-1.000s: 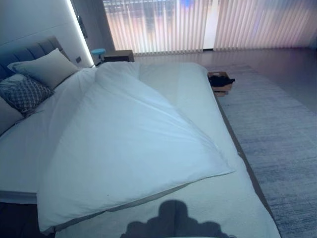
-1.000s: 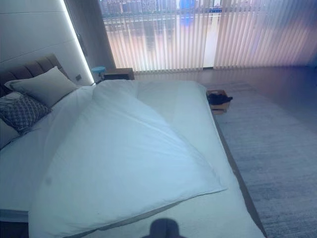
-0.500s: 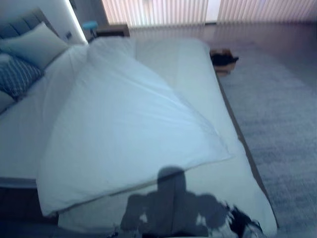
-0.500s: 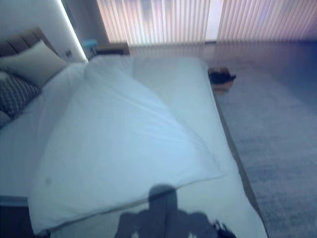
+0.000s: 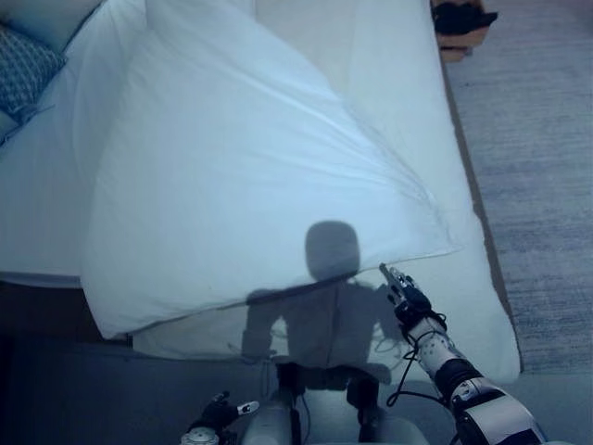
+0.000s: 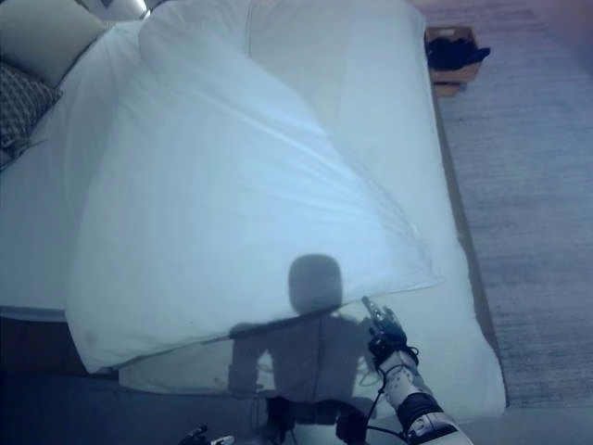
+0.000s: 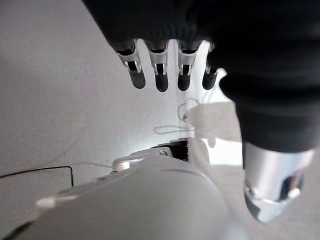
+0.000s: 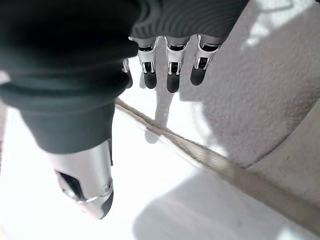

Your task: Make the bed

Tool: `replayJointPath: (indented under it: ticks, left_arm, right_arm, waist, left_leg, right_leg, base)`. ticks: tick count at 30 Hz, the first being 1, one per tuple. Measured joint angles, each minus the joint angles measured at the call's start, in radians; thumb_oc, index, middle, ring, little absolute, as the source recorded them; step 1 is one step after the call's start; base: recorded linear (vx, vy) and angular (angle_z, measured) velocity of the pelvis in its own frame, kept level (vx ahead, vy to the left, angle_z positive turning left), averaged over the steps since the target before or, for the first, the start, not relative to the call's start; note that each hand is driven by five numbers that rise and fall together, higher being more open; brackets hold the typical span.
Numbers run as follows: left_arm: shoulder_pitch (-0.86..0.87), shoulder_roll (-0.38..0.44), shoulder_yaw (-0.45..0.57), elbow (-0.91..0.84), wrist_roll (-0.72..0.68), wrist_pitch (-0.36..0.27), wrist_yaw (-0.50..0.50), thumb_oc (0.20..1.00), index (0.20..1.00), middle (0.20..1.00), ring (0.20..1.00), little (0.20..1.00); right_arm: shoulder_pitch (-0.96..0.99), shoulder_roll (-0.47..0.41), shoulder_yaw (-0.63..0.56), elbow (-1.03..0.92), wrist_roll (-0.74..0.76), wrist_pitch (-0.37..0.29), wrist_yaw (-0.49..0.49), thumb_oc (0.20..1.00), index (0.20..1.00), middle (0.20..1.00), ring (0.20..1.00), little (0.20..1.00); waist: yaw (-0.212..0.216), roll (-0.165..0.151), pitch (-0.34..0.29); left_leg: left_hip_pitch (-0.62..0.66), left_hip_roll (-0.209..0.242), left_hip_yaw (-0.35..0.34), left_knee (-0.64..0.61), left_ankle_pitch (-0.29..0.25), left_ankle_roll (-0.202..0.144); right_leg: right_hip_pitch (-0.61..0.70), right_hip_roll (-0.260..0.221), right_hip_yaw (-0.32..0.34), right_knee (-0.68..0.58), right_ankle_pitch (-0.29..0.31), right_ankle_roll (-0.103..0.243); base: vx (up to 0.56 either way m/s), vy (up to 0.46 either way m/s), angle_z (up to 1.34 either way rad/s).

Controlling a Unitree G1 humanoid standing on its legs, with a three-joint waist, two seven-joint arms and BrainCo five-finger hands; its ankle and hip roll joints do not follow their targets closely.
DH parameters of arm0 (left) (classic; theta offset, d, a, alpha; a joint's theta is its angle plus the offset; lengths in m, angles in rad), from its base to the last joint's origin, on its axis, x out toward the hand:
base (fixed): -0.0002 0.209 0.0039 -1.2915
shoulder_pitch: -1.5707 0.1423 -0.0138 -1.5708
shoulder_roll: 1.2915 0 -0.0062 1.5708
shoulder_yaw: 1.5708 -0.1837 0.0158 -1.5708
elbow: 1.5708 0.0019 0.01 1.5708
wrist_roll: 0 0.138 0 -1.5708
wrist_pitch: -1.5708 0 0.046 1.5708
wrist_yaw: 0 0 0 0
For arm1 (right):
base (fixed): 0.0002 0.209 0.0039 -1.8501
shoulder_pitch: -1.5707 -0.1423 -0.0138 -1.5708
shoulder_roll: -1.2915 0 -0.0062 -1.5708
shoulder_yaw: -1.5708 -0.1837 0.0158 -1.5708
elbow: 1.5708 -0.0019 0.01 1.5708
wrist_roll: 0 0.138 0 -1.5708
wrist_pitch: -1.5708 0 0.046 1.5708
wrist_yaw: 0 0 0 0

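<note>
**Duvet askew on the bed, both robot hands free**

The bed [image 5: 482,306] is seen from its long side, covered by a pale sheet. A white duvet [image 5: 250,176] is spread slantwise over it: one corner is pointed toward the near right corner of the bed, while its lower left part is hung over the bed's near edge. A strip of the bed along the right edge is left uncovered. A rug [image 5: 547,185] is laid on the floor along the bed's right side. At the head end, near the left corner, a patterned pillow [image 5: 23,69] and a plain pillow [image 6: 42,32] are placed. A small box [image 5: 460,23] with something dark in it is set on the floor by the right edge, toward the far side.

The right robot hand [image 5: 404,293] is held over the near edge, just below the duvet's corner, fingers straight and nothing grasped. The left robot hand [image 7: 165,75] is kept low with fingers relaxed and straight, nothing held.
</note>
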Motion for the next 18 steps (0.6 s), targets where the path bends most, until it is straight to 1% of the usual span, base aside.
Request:
replayJointPath:
  ticks: [2,3,5,8,9,11,16,18]
  left_arm:
    - [-0.003,0.003,-0.009,-0.007,-0.007,-0.002,0.002,1.0,1.0,1.0,1.0,1.0]
    - [-0.015,0.002,-0.013,-0.009,-0.014,-0.003,0.003,1.0,1.0,1.0,1.0,1.0]
    - [-0.021,0.006,-0.022,-0.042,-0.038,-0.005,0.006,1.0,1.0,1.0,1.0,1.0]
    - [-0.027,0.009,-0.043,-0.075,-0.056,-0.012,0.009,1.0,1.0,1.0,1.0,1.0]
    - [-0.029,0.01,-0.049,-0.087,-0.072,-0.013,0.01,1.0,1.0,1.0,1.0,1.0]
    - [-0.032,0.01,-0.052,-0.096,-0.078,-0.022,0.013,1.0,1.0,1.0,1.0,1.0]
    - [-0.037,0.022,-0.089,-0.123,-0.088,-0.026,0.02,1.0,1.0,1.0,1.0,1.0]
    - [-0.041,0.022,-0.09,-0.125,-0.088,-0.028,0.02,1.0,1.0,1.0,1.0,1.0]
  right_arm:
    - [-0.041,0.0,-0.002,0.001,0.021,-0.01,-0.016,1.0,1.0,1.0,1.0,1.0]
    - [-0.083,-0.009,-0.009,0.004,0.037,-0.018,-0.022,1.0,1.0,1.0,1.0,1.0]
    - [-0.162,-0.019,-0.042,0.006,0.057,-0.044,-0.036,1.0,1.0,1.0,1.0,1.0]
    - [-0.241,-0.04,-0.057,0.022,0.077,-0.063,-0.055,1.0,1.0,1.0,1.0,1.0]
    - [-0.272,-0.048,-0.066,0.04,0.08,-0.069,-0.061,1.0,1.0,1.0,1.0,1.0]
    - [-0.327,-0.06,-0.088,0.073,0.095,-0.076,-0.078,1.0,1.0,1.0,1.0,1.0]
    - [-0.39,-0.086,-0.13,0.13,0.119,-0.093,-0.105,1.0,1.0,1.0,1.0,1.0]
    - [-0.407,-0.094,-0.155,0.13,0.135,-0.105,-0.112,1.0,1.0,1.0,1.0,1.0]
  waist:
    - [0.005,0.002,0.002]
    - [0.001,0.007,0.008]
    - [0.011,0.015,0.035]
    - [0.038,0.023,0.052]
    - [0.054,0.025,0.056]
    - [0.054,0.029,0.062]
    - [0.076,0.031,0.066]
    - [0.076,0.037,0.074]
  left_leg:
    - [-0.038,-0.002,-0.01,0.005,0.004,0.001]
    - [-0.064,-0.004,-0.025,0.009,0.009,0.001]
    - [-0.086,-0.005,-0.035,0.007,0.022,0.002]
    - [-0.114,-0.006,-0.052,0.009,0.031,0.001]
    - [-0.126,-0.006,-0.055,0.011,0.031,0.002]
    - [-0.154,-0.009,-0.077,0.009,0.04,0.003]
    - [-0.198,-0.02,-0.104,0.006,0.056,0.005]
    - [-0.214,-0.02,-0.111,0.005,0.061,0.007]
  right_leg:
    - [-0.027,0.0,-0.016,0.0,-0.001,0.001]
    - [-0.045,0.0,-0.025,0.0,0.002,-0.002]
    - [-0.058,0.001,-0.046,0.0,0.003,-0.004]
    - [-0.074,0.003,-0.062,0.0,0.002,-0.004]
    - [-0.082,0.005,-0.07,0.0,0.002,-0.004]
    - [-0.102,0.0,-0.083,0.0,0.003,-0.006]
    - [-0.135,0.0,-0.108,0.003,0.0,0.0]
    - [-0.145,0.001,-0.119,0.003,0.0,0.0]
  base:
    - [0.0,-0.031,0.21]
    - [0.01,-0.024,0.28]
    - [0.0,-0.03,0.29]
    - [-0.01,-0.03,0.21]
    - [0.0,-0.027,0.19]
    - [0.01,-0.011,0.23]
    - [0.0,-0.021,0.16]
    - [0.01,-0.006,0.16]
